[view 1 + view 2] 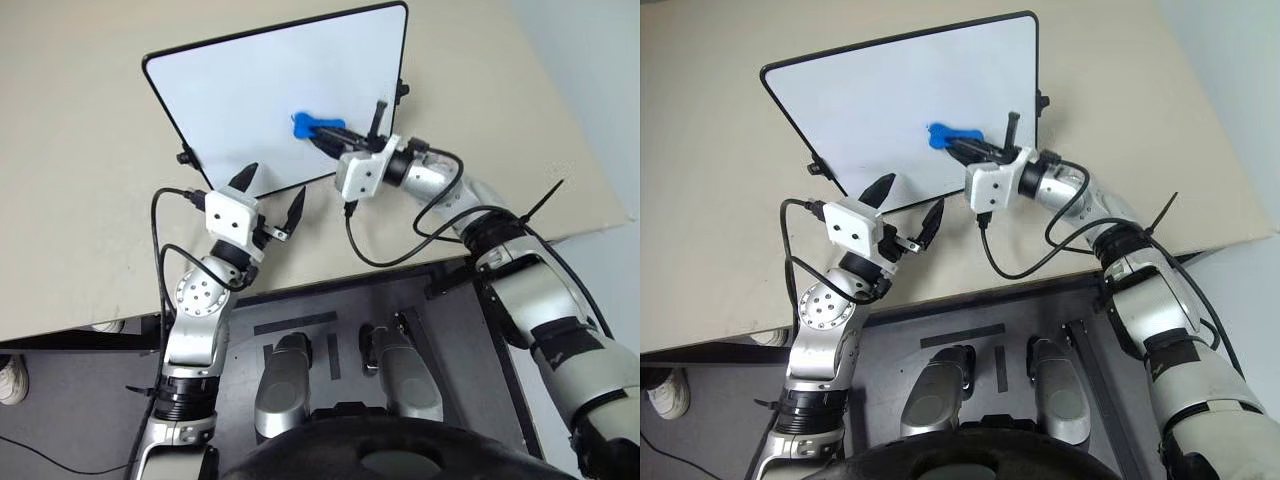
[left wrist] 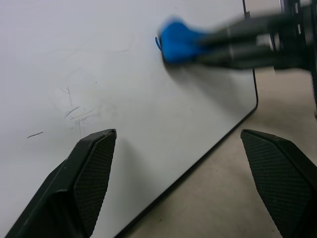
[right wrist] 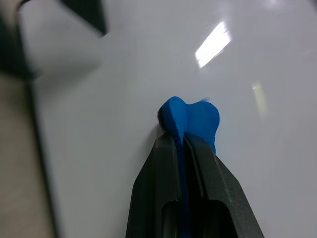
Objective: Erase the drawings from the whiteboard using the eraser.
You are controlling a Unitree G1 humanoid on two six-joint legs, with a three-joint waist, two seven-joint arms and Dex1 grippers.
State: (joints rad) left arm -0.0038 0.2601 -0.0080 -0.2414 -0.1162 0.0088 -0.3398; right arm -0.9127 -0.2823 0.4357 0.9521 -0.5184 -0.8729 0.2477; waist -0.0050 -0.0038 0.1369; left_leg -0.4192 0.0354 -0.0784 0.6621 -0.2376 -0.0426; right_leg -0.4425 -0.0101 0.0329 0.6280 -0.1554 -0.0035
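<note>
The whiteboard (image 1: 250, 90) lies on the beige table, white with a thin black frame. My right gripper (image 1: 320, 130) is shut on the blue eraser (image 1: 305, 124) and holds its end against the board's right half. In the right wrist view the eraser (image 3: 190, 116) sticks out past the closed fingers (image 3: 158, 188) onto the white surface. At the eraser's (image 2: 176, 42) edge a thin blue stroke of the drawings (image 2: 157, 43) shows. My left gripper (image 1: 274, 182) is open at the board's near edge, one finger (image 2: 94, 168) over the board, the other (image 2: 277, 173) over the table.
Faint grey scratch marks (image 2: 74, 111) sit on the board near my left gripper. Small black knobs (image 1: 403, 89) stick out from the board's sides. The table (image 1: 80, 200) ends close in front of me, and its right edge (image 1: 600, 190) lies beyond my right arm. Black cables (image 1: 380, 255) loop off both wrists.
</note>
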